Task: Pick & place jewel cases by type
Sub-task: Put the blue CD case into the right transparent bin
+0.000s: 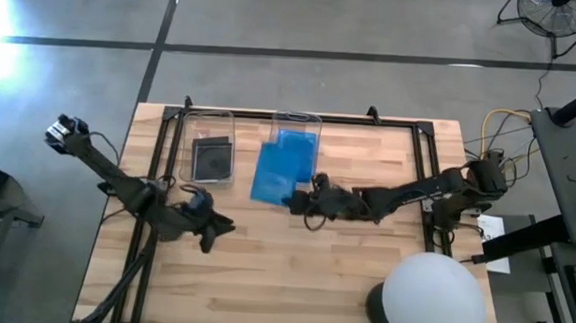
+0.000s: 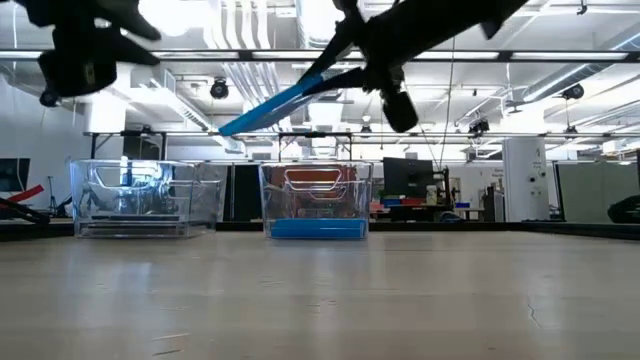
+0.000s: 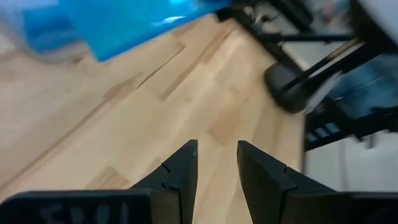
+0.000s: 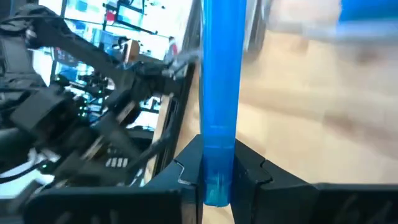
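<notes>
on the left, the left gripper [image 1: 211, 229] hangs over bare wood at the near-left of the table [image 1: 290, 292], its jaws a little apart and holding nothing, as the left wrist view shows; this arm is moving. just beyond it, toward the far edge, stands the left clear bin [image 1: 212, 147], with a dark grey jewel case [image 1: 212, 159] lying flat inside; whether more than one is stacked there i cannot tell. next along is the right clear bin [image 1: 297, 132], and the low view shows a blue jewel case [image 2: 318, 229] lying on its floor. at the near end of that bin, the right gripper [image 1: 299, 197] holds a second blue jewel case [image 1: 273, 171] clamped by one edge, the jaws tight on the plastic in the right wrist view. seen from table height the case is clear of the wood, tilted, its free end pointing down toward the bins.

the step in hand looks like the carry of a blue case to the blue bin, with the placing not yet done. the next move calls for bringing the free end over the bin's near wall, levelling or sloping the case inside the walls, and only then parting the jaws. a corner catching the rim seems the main risk
</notes>
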Motion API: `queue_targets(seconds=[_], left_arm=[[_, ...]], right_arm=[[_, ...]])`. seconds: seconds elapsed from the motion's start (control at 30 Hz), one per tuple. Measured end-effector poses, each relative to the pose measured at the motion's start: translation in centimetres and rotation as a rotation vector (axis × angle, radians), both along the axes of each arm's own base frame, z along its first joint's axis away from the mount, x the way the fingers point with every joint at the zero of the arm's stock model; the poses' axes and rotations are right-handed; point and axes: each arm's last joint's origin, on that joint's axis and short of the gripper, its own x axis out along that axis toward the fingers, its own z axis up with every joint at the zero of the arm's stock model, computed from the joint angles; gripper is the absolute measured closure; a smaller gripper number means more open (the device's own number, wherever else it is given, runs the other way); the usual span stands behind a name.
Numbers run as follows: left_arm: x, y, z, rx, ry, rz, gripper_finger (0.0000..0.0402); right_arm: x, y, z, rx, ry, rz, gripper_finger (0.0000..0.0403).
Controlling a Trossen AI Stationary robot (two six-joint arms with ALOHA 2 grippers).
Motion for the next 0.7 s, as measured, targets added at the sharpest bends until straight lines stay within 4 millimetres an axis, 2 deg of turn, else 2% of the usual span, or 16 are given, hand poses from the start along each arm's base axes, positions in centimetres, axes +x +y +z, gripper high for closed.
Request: queue_targets(seconds=[0.1, 0.27, 0.47, 0.6, 0.7], left_arm=[[-0.9, 0.6, 1.2, -0.029, -0.061, -0.006, 0.0307], [-2.2, 1.5, 2.6, -0.065, -0.137, -0.005, 0.0307], [-3.1, 2.2, 3.5, -0.064, -0.191, 0.016, 0.0307], [-3.2, 2.3, 3.5, -0.056, -0.198, 0.021, 0.0307], [-3.1, 2.2, 3.5, -0.048, -0.196, 0.021, 0.0307]], right_arm=[[0.3, -2.4, 0.4, -0.012, 0.028, 0.006, 0.0366], [-0.1, -6.5, 1.4, -0.022, 0.208, 0.011, 0.0365], [-1.3, -9.9, 4.0, -0.037, 0.286, 0.002, 0.0365], [-2.2, -12.3, 4.1, 0.011, 0.296, -0.01, 0.0365], [-2.5, -13.4, 2.9, 0.094, 0.306, 0.022, 0.0365]])
